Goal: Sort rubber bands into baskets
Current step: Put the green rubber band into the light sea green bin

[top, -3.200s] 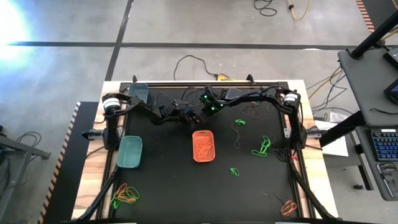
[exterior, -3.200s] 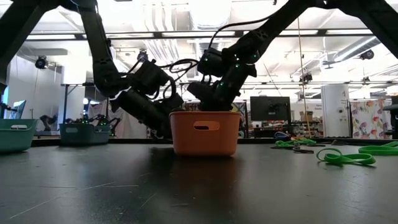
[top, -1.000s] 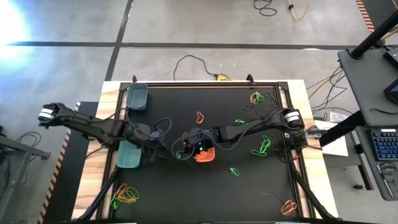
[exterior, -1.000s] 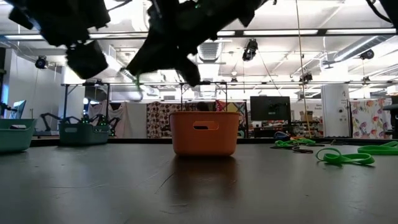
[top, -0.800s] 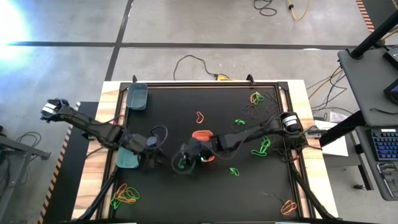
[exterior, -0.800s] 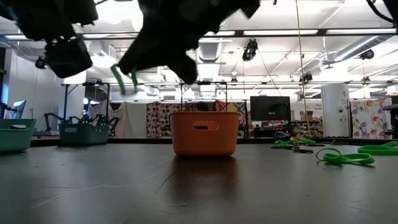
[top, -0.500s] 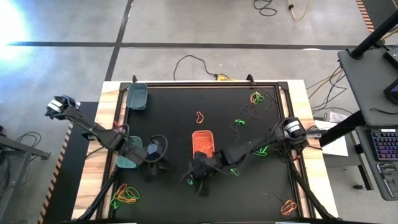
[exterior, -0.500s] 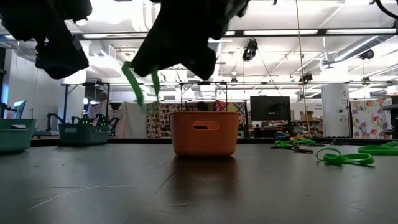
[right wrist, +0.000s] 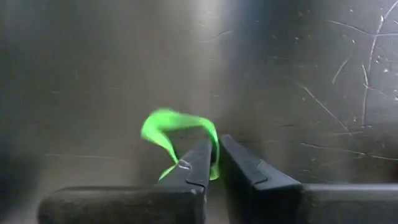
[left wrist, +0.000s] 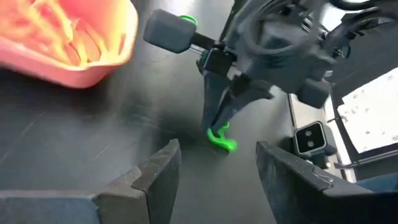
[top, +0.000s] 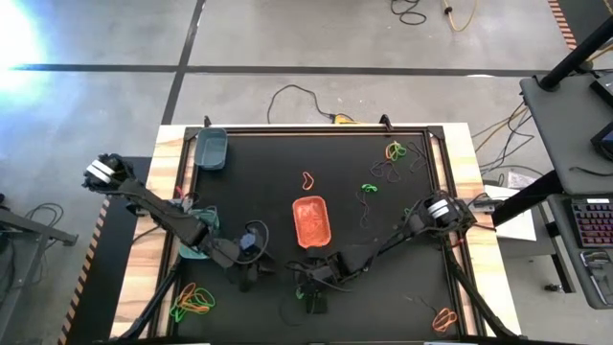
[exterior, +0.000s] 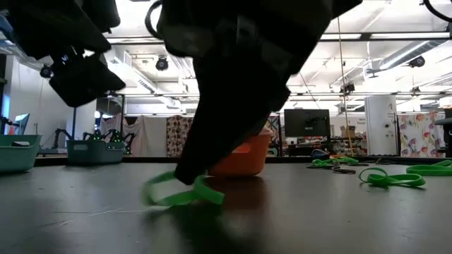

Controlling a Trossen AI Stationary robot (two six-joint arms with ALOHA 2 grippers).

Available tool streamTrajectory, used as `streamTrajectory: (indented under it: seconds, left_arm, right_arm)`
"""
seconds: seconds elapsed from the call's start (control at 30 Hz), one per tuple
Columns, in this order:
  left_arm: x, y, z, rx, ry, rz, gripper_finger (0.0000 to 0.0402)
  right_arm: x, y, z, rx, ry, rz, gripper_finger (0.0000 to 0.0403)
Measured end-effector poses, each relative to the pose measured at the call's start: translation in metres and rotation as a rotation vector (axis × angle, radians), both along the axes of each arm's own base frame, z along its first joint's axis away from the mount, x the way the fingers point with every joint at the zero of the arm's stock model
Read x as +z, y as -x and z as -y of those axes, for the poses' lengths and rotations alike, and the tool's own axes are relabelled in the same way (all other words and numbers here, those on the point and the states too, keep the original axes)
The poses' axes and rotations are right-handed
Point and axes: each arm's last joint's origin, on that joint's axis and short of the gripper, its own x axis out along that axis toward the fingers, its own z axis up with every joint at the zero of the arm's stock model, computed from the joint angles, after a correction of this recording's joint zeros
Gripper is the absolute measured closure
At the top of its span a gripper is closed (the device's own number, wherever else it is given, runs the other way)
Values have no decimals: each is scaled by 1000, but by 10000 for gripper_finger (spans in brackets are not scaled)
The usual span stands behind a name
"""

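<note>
Your right gripper [right wrist: 211,163] pinches a bright green rubber band [right wrist: 177,134] at the black table [right wrist: 298,56]; left gripper [left wrist: 214,171] hovers open; I'd carry it next to a basket.

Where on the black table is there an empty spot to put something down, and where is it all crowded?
Bare mat lies between the dark basket at the far left corner and the orange basket, and along the near edge right of the right gripper, which holds a green band. It is crowded near the loose bands at the far right, and where both grippers meet, left gripper included.
</note>
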Motion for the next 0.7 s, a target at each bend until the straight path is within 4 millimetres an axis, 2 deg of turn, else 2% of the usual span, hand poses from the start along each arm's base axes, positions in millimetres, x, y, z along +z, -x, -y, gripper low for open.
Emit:
streamTrajectory:
  seconds: [0.2, 0.3, 0.5, 0.7]
  left_arm:
    - [-18, -12, 7, -2, -9, 10, 208]
    - [-26, -16, 10, -2, -12, 4, 208]
    - [-25, -39, 24, -53, -100, 19, 208]
    - [-35, -73, 47, -111, -158, -30, 208]
  right_arm:
    - [12, 3, 2, 1, 1, -2, 312]
    - [25, 8, 4, 1, 1, -2, 280]
    - [64, 24, 8, 2, 18, 13, 239]
    - [103, 55, 13, -41, 119, -19, 221]
